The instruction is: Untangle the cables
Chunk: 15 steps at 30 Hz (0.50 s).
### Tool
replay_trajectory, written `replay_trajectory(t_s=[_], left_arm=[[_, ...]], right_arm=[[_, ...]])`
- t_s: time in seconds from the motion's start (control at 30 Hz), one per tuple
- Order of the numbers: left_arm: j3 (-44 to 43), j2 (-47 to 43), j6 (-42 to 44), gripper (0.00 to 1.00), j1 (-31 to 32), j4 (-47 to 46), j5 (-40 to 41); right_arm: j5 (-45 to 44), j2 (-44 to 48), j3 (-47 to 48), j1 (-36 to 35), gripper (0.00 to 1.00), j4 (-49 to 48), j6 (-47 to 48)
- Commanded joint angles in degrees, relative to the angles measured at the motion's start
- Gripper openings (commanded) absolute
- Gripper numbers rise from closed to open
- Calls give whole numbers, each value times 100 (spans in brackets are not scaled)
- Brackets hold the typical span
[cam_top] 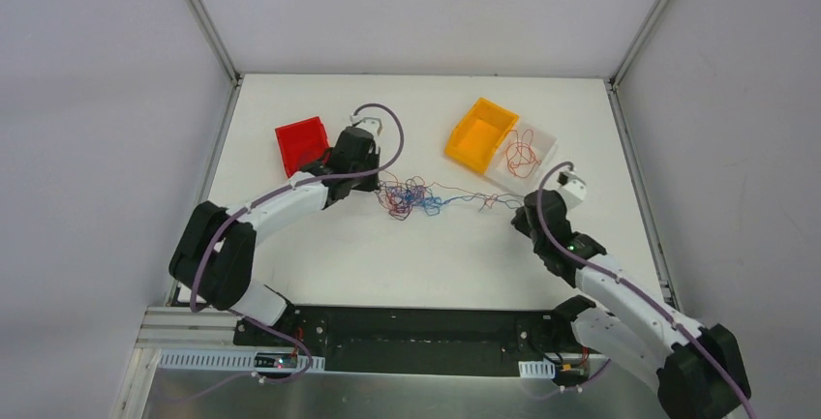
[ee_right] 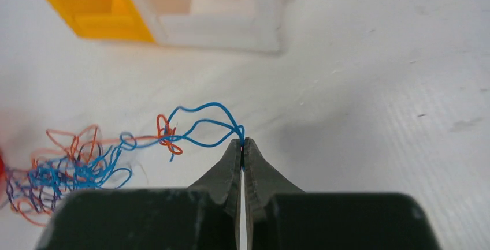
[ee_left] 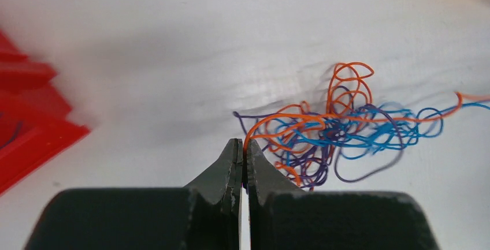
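My grippers: 2, left gripper [ee_left: 242,146] and right gripper [ee_right: 242,145] | bins: 3, namely 1 red bin [cam_top: 300,143], 1 yellow bin [cam_top: 481,131], 1 clear bin [cam_top: 548,140] | cables [cam_top: 411,196]: 1 tangled bunch, strands uncountable | colours in it: 3 (orange, blue, purple) | loose orange wires [cam_top: 523,156] in clear bin: few, uncounted

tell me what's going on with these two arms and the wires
Two robot arms are pulling at a tangle of thin cables in the middle of the table. The left gripper is shut on an orange cable at the tangle's left edge. The right gripper is shut on a blue cable drawn out to the right. Most of the bunch is knotted. A few reddish wires lie in the clear tray beside the orange bin.
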<state>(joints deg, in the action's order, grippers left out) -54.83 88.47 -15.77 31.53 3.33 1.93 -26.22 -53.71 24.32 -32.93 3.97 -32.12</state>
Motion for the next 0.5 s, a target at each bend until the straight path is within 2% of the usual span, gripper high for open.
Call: replay_trajectory(t_s=[0.0, 0.2, 0.33, 0.47], left_arm=[[393, -774, -401, 0, -151, 6, 1194], [823, -1378, -661, 0, -165, -46, 2356], [905, -1588, -897, 0, -165, 123, 3100], [1063, -1843, -1108, 0, -165, 177, 3692]], right_arm=[[-725, 919, 123, 582, 0, 1141, -940], [-1010, 1336, 594, 1174, 0, 2095, -1105], [-1738, 1161, 940, 1453, 0, 2882, -1538], [-1521, 1359, 851, 1807, 0, 2914, -1575]])
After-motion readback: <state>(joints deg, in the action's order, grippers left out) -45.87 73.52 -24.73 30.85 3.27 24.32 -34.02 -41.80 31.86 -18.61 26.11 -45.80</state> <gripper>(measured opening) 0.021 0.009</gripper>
